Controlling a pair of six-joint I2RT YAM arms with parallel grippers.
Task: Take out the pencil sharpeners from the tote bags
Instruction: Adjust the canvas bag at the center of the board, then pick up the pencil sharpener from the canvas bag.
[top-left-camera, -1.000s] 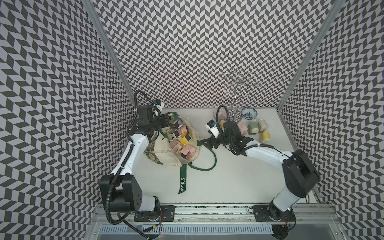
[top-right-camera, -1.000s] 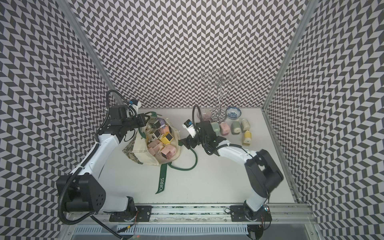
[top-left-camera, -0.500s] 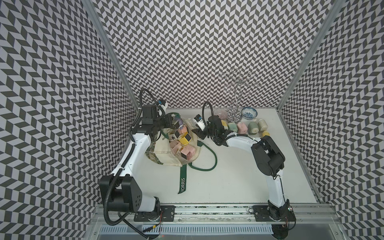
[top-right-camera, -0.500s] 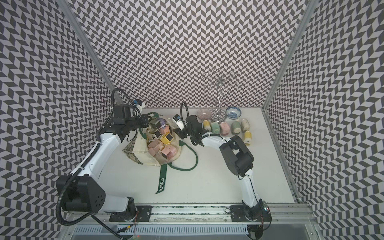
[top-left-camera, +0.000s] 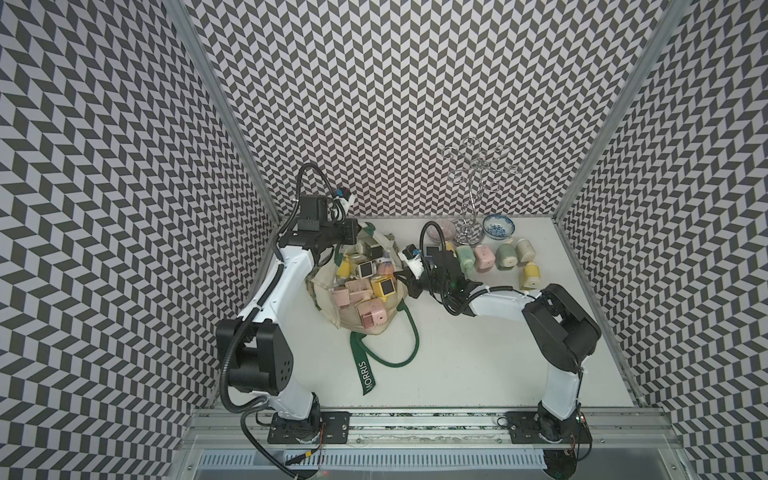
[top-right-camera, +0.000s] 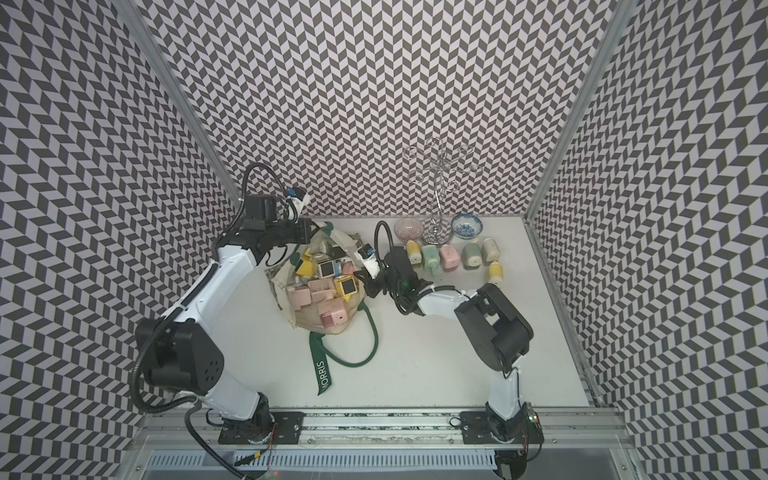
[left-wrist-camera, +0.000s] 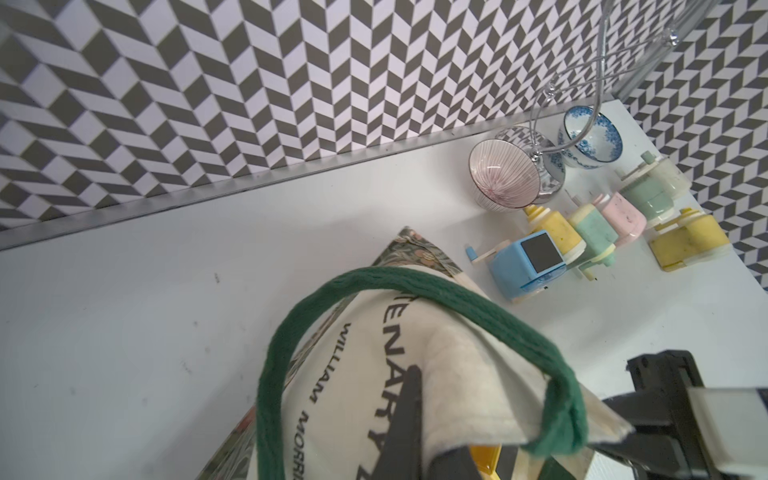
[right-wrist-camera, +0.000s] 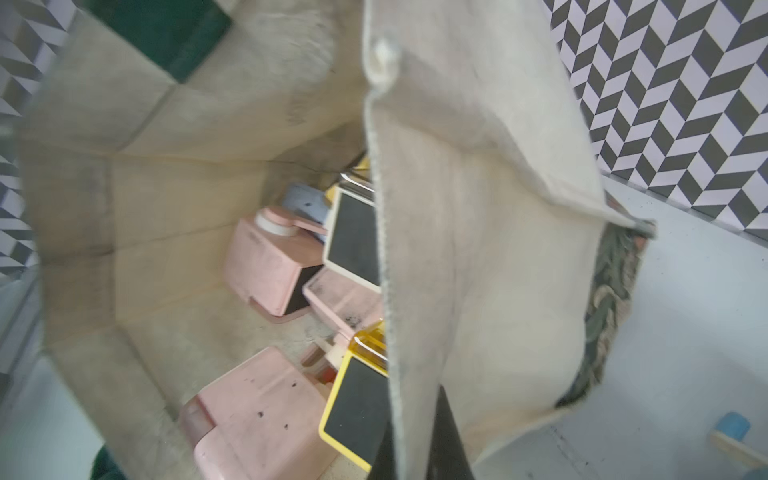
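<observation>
We are seeing the bag (top-left-camera: 367, 332) lying slumped near the worktop's (top-left-camera: 478, 365) back left corner, its mouth gaping upward. A heap of pink and yellow sharpeners (top-left-camera: 358, 286) is sitting inside it, several showing dark square windows. The left pincer (top-left-camera: 360, 232) is pressing together on the cloth at the bag's far rim, close to the back edge. In the left wrist view one dark finger (left-wrist-camera: 409, 411) is lying against the lettered canvas. The right pincer (right-wrist-camera: 415, 432) is pinching the rim on the bag's right side, with the stitched hem running between its fingers. Seven more are lying outside the bag along the back edge, toward the back right corner. The blue sharpener (left-wrist-camera: 528, 266) is sitting nearest the bag, then yellow, green, pink, green and beige ones, with another yellow one just in front. Behind them a pink bowl (left-wrist-camera: 505, 178) and a blue bowl (top-left-camera: 498, 226) are flanking a wire stand (top-left-camera: 468, 235). A green strap (top-left-camera: 365, 370) lettered MORRIS is trailing toward the front edge.
</observation>
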